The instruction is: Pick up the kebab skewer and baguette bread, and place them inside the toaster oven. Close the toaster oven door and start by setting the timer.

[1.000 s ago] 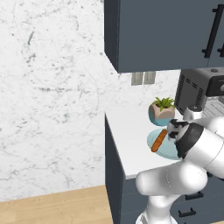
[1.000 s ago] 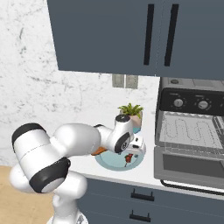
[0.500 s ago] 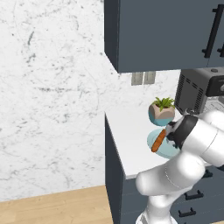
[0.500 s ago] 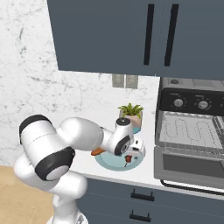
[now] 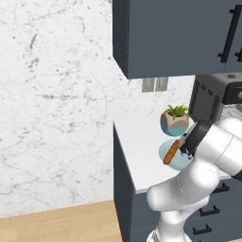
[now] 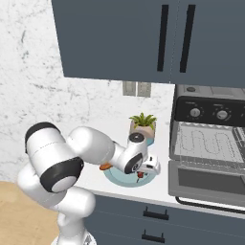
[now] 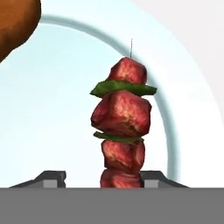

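Down low over a light-blue plate (image 6: 119,178) on the white counter (image 5: 142,142), with the claw (image 7: 120,177) straddling the near end of the kebab skewer (image 7: 122,127). In the hand view, one dark fingertip (image 7: 50,177) well off to one side of the bottom meat chunk, the other fingertip (image 7: 157,177) just beside it on the opposite side; jaws partly spread, and cannot tell whether pressing on the meat or merely flanking it. Skewer flat on the plate, red chunks alternating with green slices, thin metal tip pointing away toward the plate's rim. Baguette (image 5: 171,152) on the same plate, orange-brown, lying slanted, one rounded end also visible at the upper left corner of the hand view, apart from the skewer. Potted plant (image 5: 175,120) just behind the plate. Toaster oven (image 6: 210,143) to the right on the counter, door (image 6: 206,184) dropped open and hanging forward, wire rack (image 6: 208,143) bare inside, two knobs above. Dark blue cabinets (image 6: 143,38) overhead, an outlet on the marble wall below them.
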Robot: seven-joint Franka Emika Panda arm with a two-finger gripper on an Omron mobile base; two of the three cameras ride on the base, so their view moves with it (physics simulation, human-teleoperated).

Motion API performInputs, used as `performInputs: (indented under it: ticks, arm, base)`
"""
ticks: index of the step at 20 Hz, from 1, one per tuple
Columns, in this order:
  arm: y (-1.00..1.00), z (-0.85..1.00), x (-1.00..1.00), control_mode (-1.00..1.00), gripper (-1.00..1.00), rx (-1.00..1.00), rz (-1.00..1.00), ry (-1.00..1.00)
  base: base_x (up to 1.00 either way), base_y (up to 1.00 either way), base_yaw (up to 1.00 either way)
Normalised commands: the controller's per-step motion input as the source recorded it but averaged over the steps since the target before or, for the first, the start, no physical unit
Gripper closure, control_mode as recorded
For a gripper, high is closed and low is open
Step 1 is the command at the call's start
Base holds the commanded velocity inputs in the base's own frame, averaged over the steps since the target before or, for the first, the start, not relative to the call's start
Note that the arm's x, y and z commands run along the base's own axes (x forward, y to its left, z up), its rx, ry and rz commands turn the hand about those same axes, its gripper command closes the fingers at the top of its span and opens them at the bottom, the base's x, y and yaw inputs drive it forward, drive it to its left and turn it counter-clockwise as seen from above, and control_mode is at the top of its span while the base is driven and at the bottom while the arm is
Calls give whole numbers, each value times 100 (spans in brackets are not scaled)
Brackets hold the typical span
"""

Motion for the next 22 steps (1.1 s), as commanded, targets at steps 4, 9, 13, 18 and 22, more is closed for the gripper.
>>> performInputs:
  ticks: [4, 9, 13, 18, 22]
  arm:
    - [-7, -9, 0, -100, 100, 3, 0, -5]
    - [0, 59, -18, -100, 100, 0, 0, -4]
    - [-7, 61, -14, -100, 100, 0, 0, -2]
    - [-16, 80, -40, -100, 100, 0, 0, -2]
    - [-73, 73, -17, -100, 100, 0, 0, -6]
  base:
    - [0, 0, 0]
    - [0, 0, 0]
    - [0, 0, 0]
    - [0, 0, 0]
    - [0, 0, 0]
